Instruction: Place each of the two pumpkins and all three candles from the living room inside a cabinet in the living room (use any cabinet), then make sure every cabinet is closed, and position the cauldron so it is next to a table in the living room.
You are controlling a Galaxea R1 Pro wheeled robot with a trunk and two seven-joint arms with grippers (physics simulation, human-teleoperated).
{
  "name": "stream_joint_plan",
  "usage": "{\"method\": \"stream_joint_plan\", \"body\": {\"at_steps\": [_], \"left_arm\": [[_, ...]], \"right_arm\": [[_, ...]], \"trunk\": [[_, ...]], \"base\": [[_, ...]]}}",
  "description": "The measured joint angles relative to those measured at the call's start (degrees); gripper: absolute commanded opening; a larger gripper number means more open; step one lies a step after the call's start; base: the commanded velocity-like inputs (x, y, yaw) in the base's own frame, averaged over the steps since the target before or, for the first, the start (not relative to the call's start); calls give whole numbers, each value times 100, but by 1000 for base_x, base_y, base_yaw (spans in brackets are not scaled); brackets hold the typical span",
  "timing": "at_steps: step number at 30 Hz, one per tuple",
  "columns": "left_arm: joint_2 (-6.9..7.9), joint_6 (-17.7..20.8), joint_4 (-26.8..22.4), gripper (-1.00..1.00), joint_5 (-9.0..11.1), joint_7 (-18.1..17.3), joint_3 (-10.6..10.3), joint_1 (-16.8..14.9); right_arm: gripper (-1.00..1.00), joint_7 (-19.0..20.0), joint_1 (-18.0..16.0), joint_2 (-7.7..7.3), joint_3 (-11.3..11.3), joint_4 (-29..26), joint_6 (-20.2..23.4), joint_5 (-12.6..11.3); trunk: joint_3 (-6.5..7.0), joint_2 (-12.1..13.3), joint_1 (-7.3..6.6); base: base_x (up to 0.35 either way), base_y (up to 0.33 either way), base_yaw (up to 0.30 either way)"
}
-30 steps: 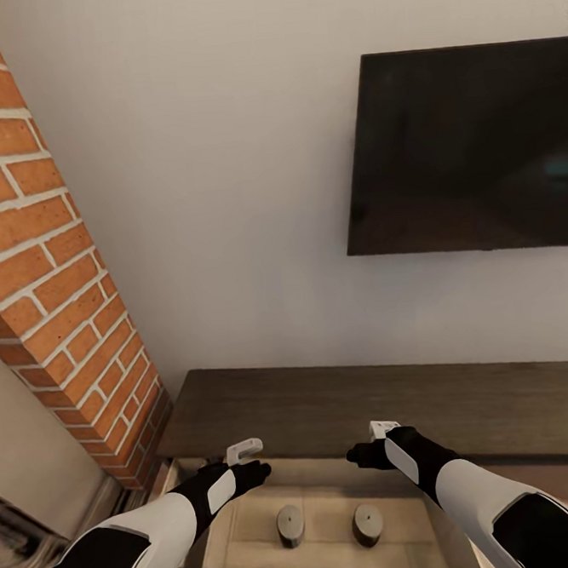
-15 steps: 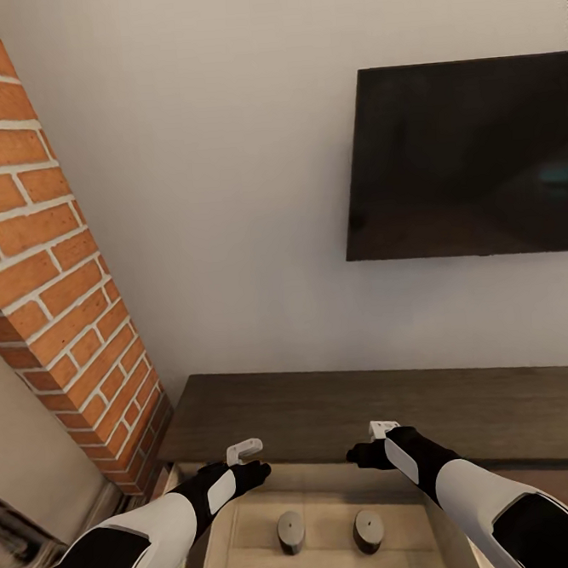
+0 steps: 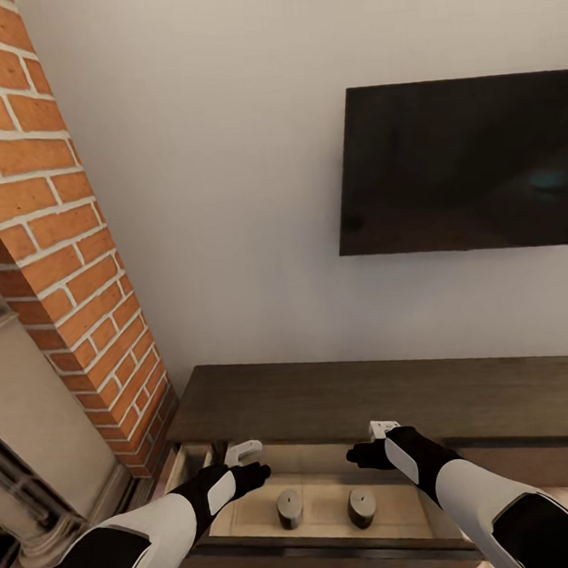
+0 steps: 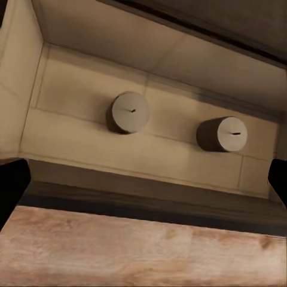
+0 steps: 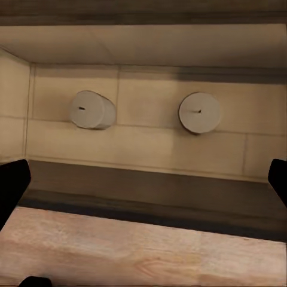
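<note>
Pincers: left pincer (image 3: 246,448) and right pincer (image 3: 382,428) hang over the open drawer (image 3: 251,515), both spread wide and empty.
Candles: left candle (image 3: 290,508) and right candle (image 3: 362,507) stand upright, apart, inside the cabinet (image 3: 345,403).
Progress: two candles stowed (judging from here); third candle, pumpkins, closing and cauldron remain.
Far: brick fireplace (image 3: 61,276) left, TV (image 3: 462,163) right.
Hidden: the cabinet's right end is cut off.

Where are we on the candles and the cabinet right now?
Done: two candles, one beside the other, stand upright in the open drawer of the cabinet. In hand: nothing; the left gripper and right gripper hover empty above it. Left: the third candle, both pumpkins, closing the cabinet, the cauldron.
</note>
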Motion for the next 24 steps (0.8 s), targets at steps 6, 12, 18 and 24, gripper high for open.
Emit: {"method": "stream_joint_plan", "body": {"at_steps": [6, 12, 18, 24], "left_arm": [[0, 2, 17, 100, -1, 0, 0, 4], [0, 2, 19, 100, -1, 0, 0, 5], [-1, 2, 19, 100, -3, 0, 0, 2], [0, -10, 19, 100, -1, 0, 0, 0]], "right_arm": [[100, 0, 1, -3, -3, -2, 1, -4], [100, -3, 1, -3, -5, -2, 1, -5], [100, -7, 1, -3, -5, -2, 1, -5], [100, -12, 0, -2, -11, -1, 0, 2]], "trunk": [[22, 0, 0], [65, 0, 0], [113, 0, -1], [156, 0, -3]], "base": [[-308, 0, -48], [-310, 0, -167], [-279, 0, -191], [-75, 0, -143]]}}
